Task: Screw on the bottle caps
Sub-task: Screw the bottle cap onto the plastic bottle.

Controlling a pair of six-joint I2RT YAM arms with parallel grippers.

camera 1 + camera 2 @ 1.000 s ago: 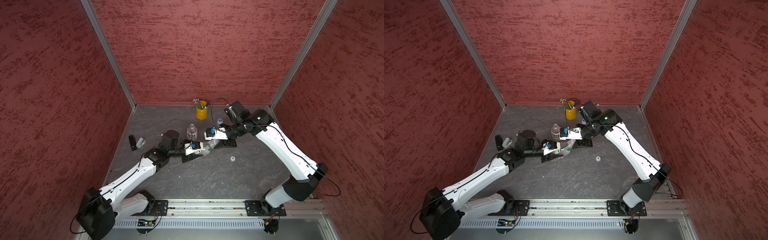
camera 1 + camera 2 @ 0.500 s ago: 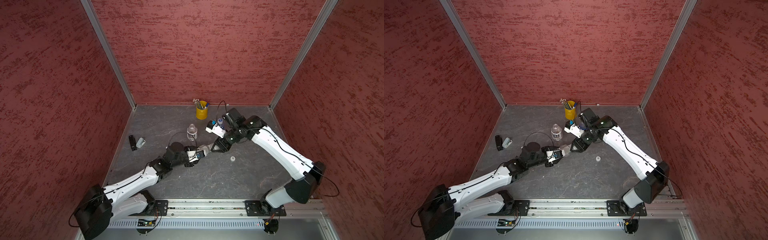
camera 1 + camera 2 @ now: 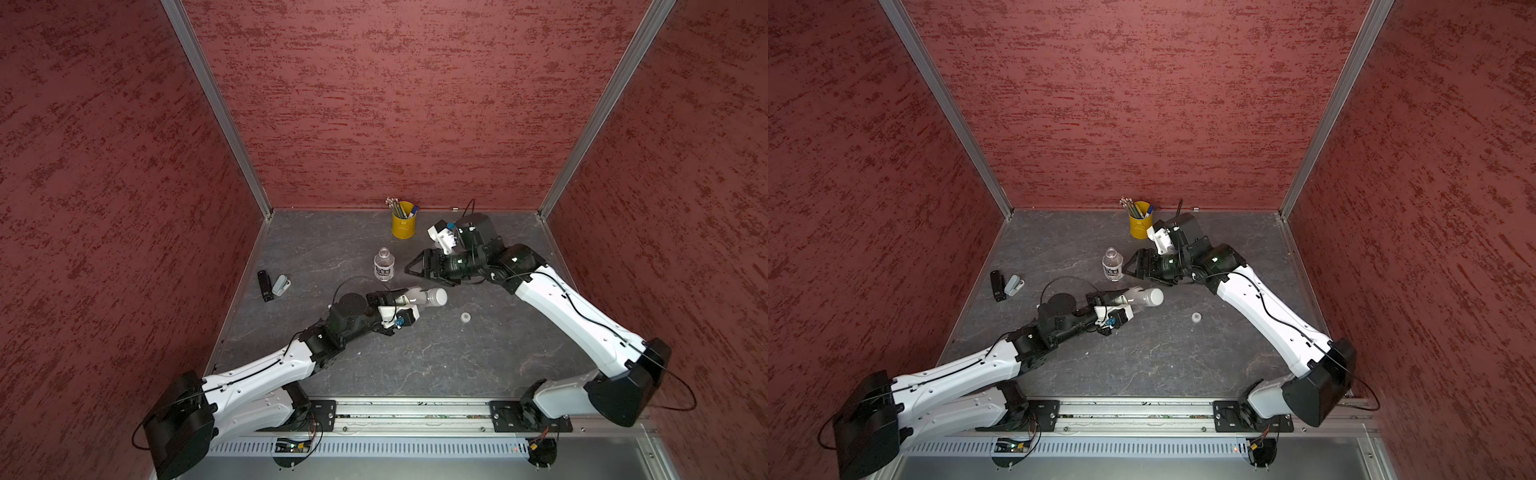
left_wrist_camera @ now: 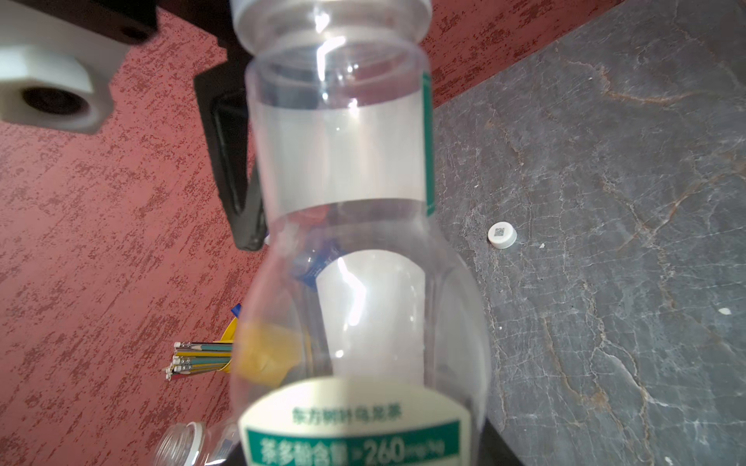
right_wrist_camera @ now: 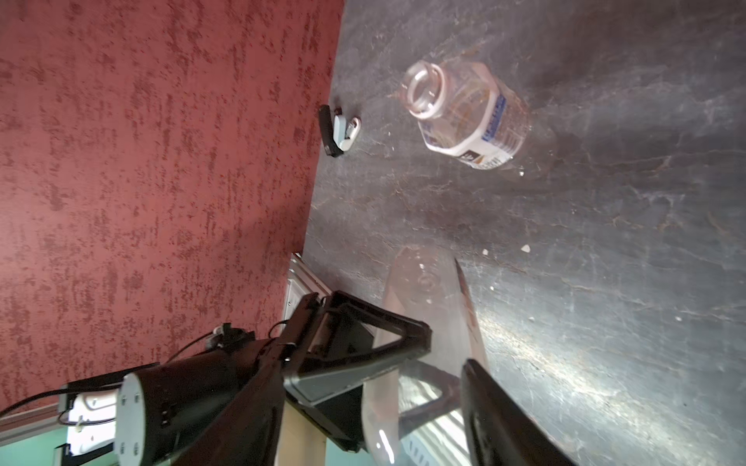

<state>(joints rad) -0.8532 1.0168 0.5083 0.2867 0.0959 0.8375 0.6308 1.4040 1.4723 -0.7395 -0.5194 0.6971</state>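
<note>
The left gripper (image 3: 395,300) was clamped on the base end of the green-banded bottle (image 3: 417,296) near the middle of the table (image 3: 415,365). It held the bottle on its side with the neck aimed toward 3 o'clock, apparently so the opposite arm could meet the cap head-on. The wide white cap (image 3: 437,296) sat on that neck; how tightly could not be told. The right gripper (image 3: 417,270) hung near the cap at about 11 o'clock, jaws spread and gripping nothing. The white-labelled bottle (image 3: 383,266) stood upright at about 11 o'clock from the held one, its mouth open to take a cap. The small marked cap (image 3: 465,317) lay flat on the table at 4 o'clock from the capped neck, apart from every bottle and probably within the right arm's reach. The yellow pencil cup (image 3: 404,224) stood at 12 o'clock by the back wall. No blue-labelled bottle or blue-and-white cap could be clearly made out.
</note>
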